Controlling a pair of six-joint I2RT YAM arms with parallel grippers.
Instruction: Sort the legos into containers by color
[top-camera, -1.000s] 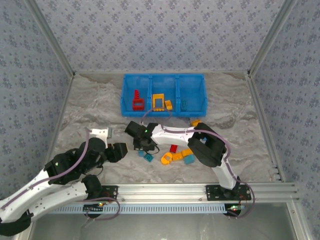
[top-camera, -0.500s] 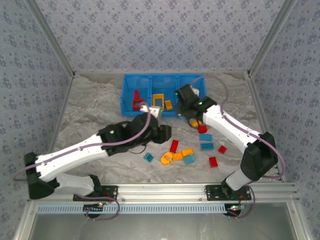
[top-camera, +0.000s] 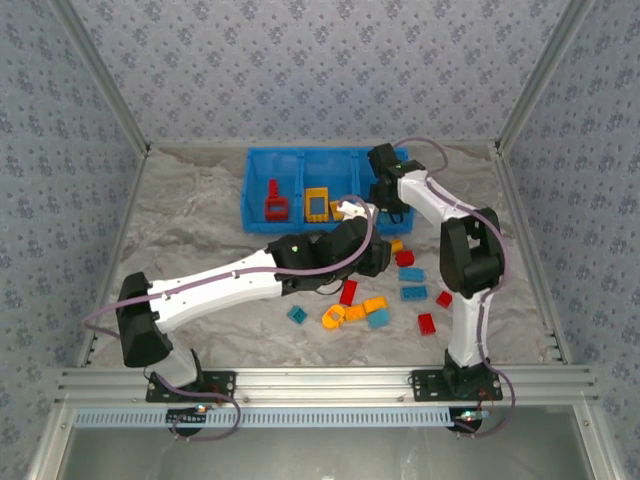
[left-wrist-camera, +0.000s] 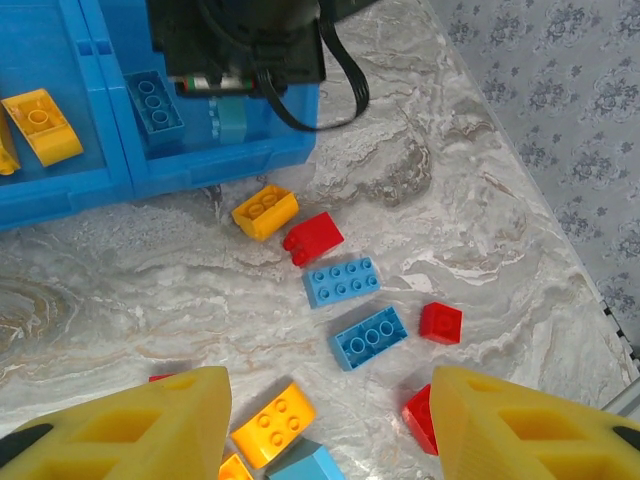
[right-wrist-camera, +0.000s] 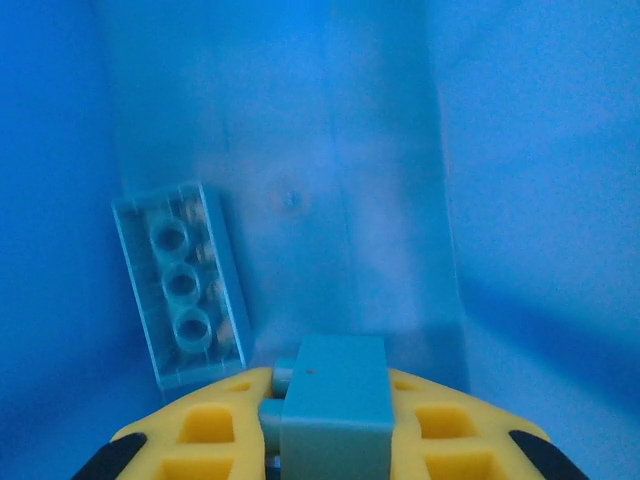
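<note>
Currently the right gripper (right-wrist-camera: 330, 425) is clasping a teal brick (right-wrist-camera: 335, 375) between its yellow fingers (right-wrist-camera: 205, 425), hanging low inside the right compartment (right-wrist-camera: 350, 120) of the blue bin (top-camera: 248, 200), where a second blue brick (right-wrist-camera: 180, 285) is lying flat on the floor. The left gripper (left-wrist-camera: 325, 400) is hovering with its jaws spread and nothing between them, over loose legos on the marbled table (left-wrist-camera: 470, 200): a yellow brick (left-wrist-camera: 265, 211) touching a red one (left-wrist-camera: 313, 238), with two blue bricks (left-wrist-camera: 342, 281) just beside them. Red pieces (top-camera: 275, 205) are sitting in the left compartment and a yellow frame (top-camera: 317, 205) in the middle one.
</note>
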